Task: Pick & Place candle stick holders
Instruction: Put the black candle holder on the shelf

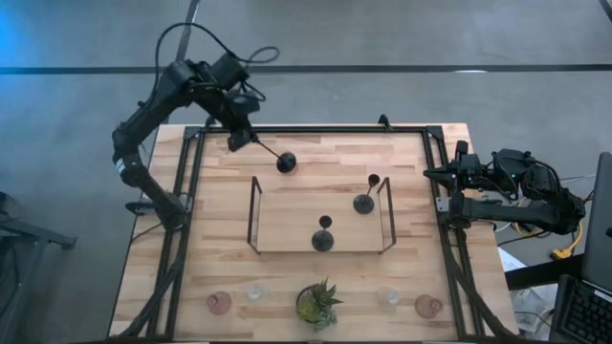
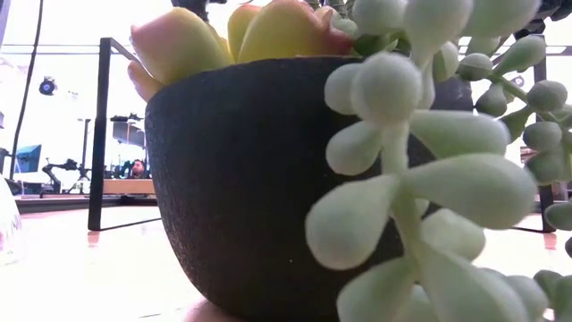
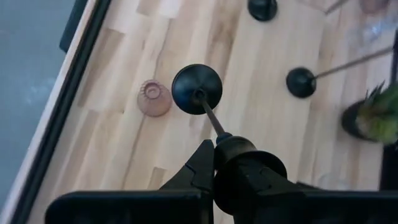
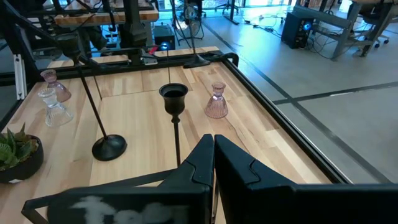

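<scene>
My left gripper (image 1: 239, 137) hangs over the table's far left, shut on a black candle stick holder (image 1: 273, 153) whose round base (image 1: 286, 162) points at the tray's far left corner. Two more black holders (image 1: 363, 202) (image 1: 323, 239) stand on their bases in the wire-framed wooden tray (image 1: 287, 215). Pink holders (image 1: 219, 303) (image 1: 427, 306) and clear ones (image 1: 254, 292) (image 1: 387, 296) stand along the near edge. At the right edge my right gripper (image 1: 430, 173) waits, shut and empty (image 4: 213, 146). My left gripper pinches the black holder's cup end (image 3: 233, 148) between its two fingers (image 3: 202, 165). The fingers slant down from the far left, and the thin stem (image 3: 210, 115) runs on ahead of them. The round base (image 3: 196, 89) is the low end, lifted clear of the table.
A potted plant (image 1: 316, 304) stands mid-near edge between the glass holders; its dark pot (image 2: 250, 179) fills the low view. The tray's black wire ends (image 1: 254, 212) (image 1: 386, 212) stand upright. Bare wood lies left and right of the tray.
</scene>
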You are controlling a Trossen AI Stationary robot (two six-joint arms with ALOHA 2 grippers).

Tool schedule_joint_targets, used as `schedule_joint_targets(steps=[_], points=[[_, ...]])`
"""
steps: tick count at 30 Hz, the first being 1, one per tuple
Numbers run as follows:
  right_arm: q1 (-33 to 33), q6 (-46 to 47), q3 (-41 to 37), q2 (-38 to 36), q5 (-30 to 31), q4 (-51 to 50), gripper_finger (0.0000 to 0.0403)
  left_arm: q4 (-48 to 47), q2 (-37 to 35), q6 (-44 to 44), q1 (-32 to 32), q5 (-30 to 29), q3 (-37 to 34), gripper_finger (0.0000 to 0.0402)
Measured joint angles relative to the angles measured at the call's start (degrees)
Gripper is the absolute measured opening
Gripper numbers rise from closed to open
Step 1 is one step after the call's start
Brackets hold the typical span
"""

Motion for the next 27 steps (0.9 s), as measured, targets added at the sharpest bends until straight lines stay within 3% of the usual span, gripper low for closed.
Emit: schedule_joint_targets(steps=[5, 27], points=[[0.0, 0.0, 0.0, 0.0, 0.0, 0.0, 0.0008, 0.1, 0.0, 0.3, -5.0, -5.6, 0.0, 0.0022], [0.0, 0.0, 0.0, 0.0, 0.0, 0.0, 0.0008, 0.0, 0.4, -1.7, -9.9, -5.1, -0.5, 0.0022]])
